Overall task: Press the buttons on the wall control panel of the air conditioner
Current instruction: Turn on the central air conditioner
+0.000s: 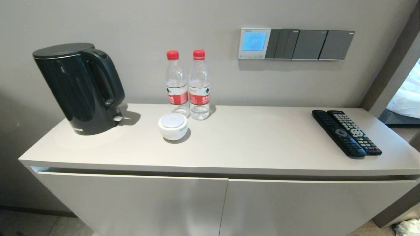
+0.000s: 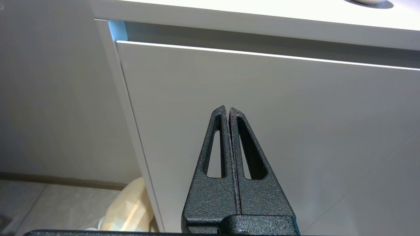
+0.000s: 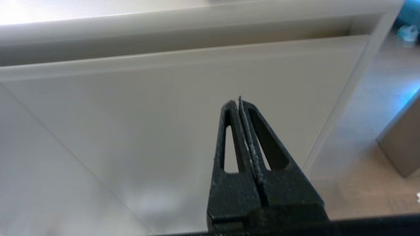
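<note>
The wall control panel (image 1: 254,43) is a small white-framed thermostat with a light-blue screen, on the wall above the cabinet, right of centre. Its buttons (image 1: 251,56) are a row of tiny pale keys under the screen. Neither arm shows in the head view. My left gripper (image 2: 228,108) is shut and empty, low in front of the left cabinet door. My right gripper (image 3: 238,101) is shut and empty, low in front of the right cabinet door. Both are well below the cabinet top and far from the panel.
Dark grey switch plates (image 1: 308,44) sit right of the panel. On the cabinet top (image 1: 249,141) stand a black kettle (image 1: 78,88), two water bottles (image 1: 187,85), a white round dish (image 1: 173,126) and two remotes (image 1: 346,131). Cabinet doors (image 2: 295,131) face both grippers.
</note>
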Controlling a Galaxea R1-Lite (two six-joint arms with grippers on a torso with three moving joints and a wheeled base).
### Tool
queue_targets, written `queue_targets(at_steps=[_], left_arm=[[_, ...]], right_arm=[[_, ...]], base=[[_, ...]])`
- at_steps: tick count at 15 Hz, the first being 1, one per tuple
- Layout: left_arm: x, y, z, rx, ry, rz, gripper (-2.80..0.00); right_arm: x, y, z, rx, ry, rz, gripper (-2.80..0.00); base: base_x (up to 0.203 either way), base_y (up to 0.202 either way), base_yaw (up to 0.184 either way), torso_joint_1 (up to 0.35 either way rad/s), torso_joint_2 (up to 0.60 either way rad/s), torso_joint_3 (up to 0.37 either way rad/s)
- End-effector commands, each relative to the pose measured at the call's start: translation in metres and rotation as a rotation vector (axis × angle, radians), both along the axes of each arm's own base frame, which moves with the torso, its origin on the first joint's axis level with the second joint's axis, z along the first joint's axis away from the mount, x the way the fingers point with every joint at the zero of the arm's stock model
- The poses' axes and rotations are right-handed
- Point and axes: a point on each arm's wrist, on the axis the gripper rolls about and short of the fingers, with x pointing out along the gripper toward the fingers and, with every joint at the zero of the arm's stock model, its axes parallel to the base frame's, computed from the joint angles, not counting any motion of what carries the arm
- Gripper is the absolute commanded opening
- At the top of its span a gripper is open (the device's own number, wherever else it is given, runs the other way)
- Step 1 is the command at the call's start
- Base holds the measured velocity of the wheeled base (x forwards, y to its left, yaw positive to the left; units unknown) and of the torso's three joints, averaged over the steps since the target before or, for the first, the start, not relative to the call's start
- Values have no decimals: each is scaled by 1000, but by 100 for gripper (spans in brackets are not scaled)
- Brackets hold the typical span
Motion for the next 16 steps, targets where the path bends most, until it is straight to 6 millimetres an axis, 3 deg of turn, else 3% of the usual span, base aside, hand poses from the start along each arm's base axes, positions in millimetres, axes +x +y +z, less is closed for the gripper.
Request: queue_targets(at_steps=[1, 5, 7, 10, 12, 16], left_arm=[[0, 0, 0, -3, 0, 0, -280], [0, 0, 0, -3, 0, 0, -280], [0, 0, 0, -1, 0, 0, -280], [0, 0, 0, -1, -2, 0, -280], [0, 0, 0, -1, -1, 0, -280], [0, 0, 0, -1, 0, 0, -280]], right_arm=[[-1, 0, 15, -1, -17, 2, -280], [8, 0, 67, -6, -18, 4, -280], [22, 0, 96, -8, -14, 6, -280], [65, -1, 134, -3, -14, 4, -280], [104, -1, 153, 0, -22, -7, -280], [184, -2, 169, 20, -11, -62, -280]], base=[[0, 0, 0, 0, 0, 0], [0, 0, 0, 0, 0, 0], [0, 0, 0, 0, 0, 0], [0, 0, 0, 0, 0, 0], [0, 0, 0, 0, 0, 0], [0, 0, 0, 0, 0, 0]])
